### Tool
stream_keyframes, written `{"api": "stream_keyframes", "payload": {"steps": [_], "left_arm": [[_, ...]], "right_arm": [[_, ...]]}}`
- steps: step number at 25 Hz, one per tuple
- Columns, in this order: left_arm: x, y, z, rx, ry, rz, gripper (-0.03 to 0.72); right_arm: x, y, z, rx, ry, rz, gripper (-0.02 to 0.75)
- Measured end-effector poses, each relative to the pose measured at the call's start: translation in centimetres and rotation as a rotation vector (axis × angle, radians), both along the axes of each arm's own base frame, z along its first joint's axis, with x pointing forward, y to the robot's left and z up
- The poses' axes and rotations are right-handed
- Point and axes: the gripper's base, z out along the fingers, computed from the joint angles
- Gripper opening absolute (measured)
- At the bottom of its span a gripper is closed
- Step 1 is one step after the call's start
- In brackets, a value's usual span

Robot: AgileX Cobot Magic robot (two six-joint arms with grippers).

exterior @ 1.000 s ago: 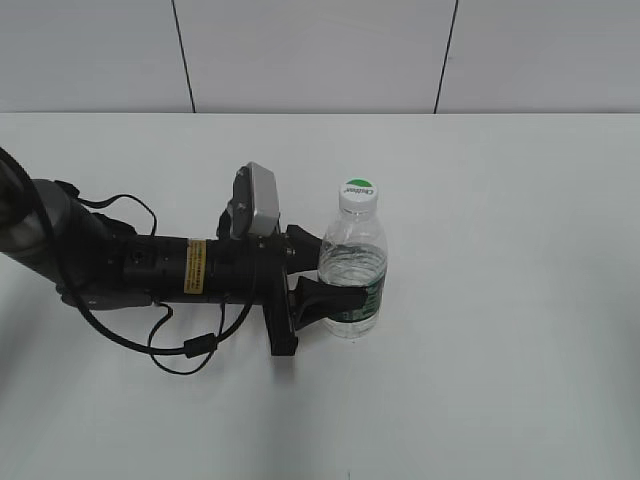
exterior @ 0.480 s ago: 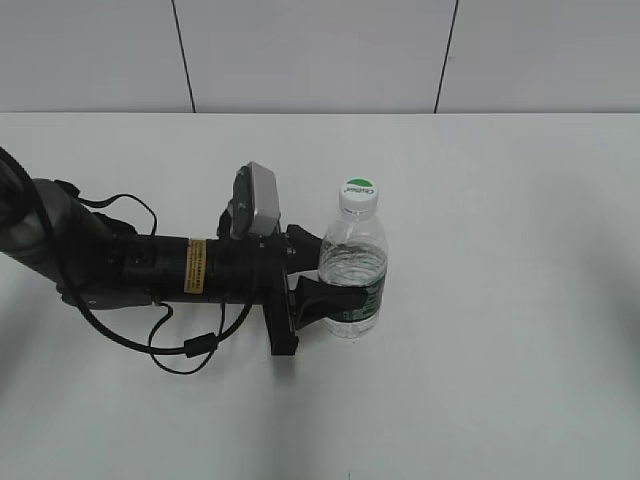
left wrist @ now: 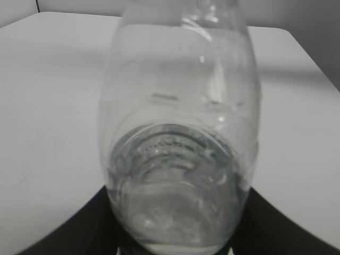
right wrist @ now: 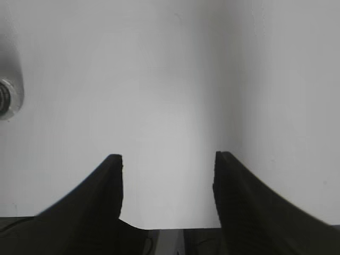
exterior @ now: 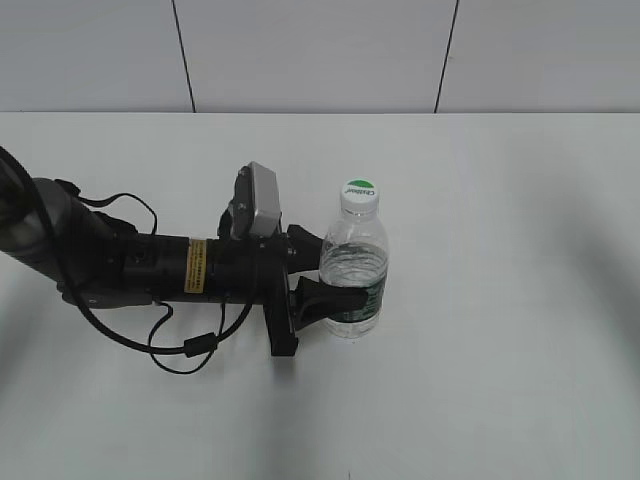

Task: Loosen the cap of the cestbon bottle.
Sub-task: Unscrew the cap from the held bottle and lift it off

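On the left side of the white table, a long black arm lies low and reaches toward the middle. A loose black cable hangs in loops under it, and a small grey camera box sits on top near its end.

At the tip of that arm is the left gripper. Its jaws are clenched around the lower part of the cestbon bottle, one black finger in front across the dark green label and one behind. The bottle stands upright near the middle of the table, a little left of center. It is clear and has water inside. In the left wrist view the cestbon bottle fills the middle of the picture from top to bottom, and the dark fingers hug it low on both sides.

The cap sits on top of the bottle's neck. It is white with a green top. Nothing is touching the cap.

To the right of the bottle the table is plain white.

The right gripper shows only in its own wrist view. Its two dark jaws are spread apart with bare table between them, holding nothing. A small grey round thing at the left edge of that view is too blurry to name.
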Motion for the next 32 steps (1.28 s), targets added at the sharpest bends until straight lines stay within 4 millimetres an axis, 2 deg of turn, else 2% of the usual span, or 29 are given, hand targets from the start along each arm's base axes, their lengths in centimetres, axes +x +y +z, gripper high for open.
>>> {"api": "stream_keyframes", "payload": {"steps": [3,6,15,18,21,26,32], "left_arm": [[0.0,0.0,0.0,0.001,0.0,-0.002,0.351],[0.0,0.0,0.0,0.001,0.0,-0.002,0.351],[0.0,0.0,0.0,0.001,0.0,-0.002,0.351],[0.0,0.0,0.0,0.001,0.0,-0.002,0.351],[0.0,0.0,0.0,0.001,0.0,-0.002,0.351],[0.0,0.0,0.0,0.001,0.0,-0.002,0.351],[0.0,0.0,0.0,0.001,0.0,-0.002,0.351]], "right_arm": [[1.7,1.0,-0.1,0.043,0.008,0.026,0.424],[2.9,2.9,0.2,0.056,-0.002,0.086,0.424],[3.7,13.5,1.4,0.088,-0.044,0.385,0.424],[3.6,16.7,1.0,0.093,-0.035,0.459,0.424],[3.5,19.2,-0.3,0.086,-0.003,0.512,0.424],[3.3,22.0,-2.9,0.064,0.063,0.566,0.424],[3.9,22.8,-5.0,0.02,0.105,0.551,0.424]]}}
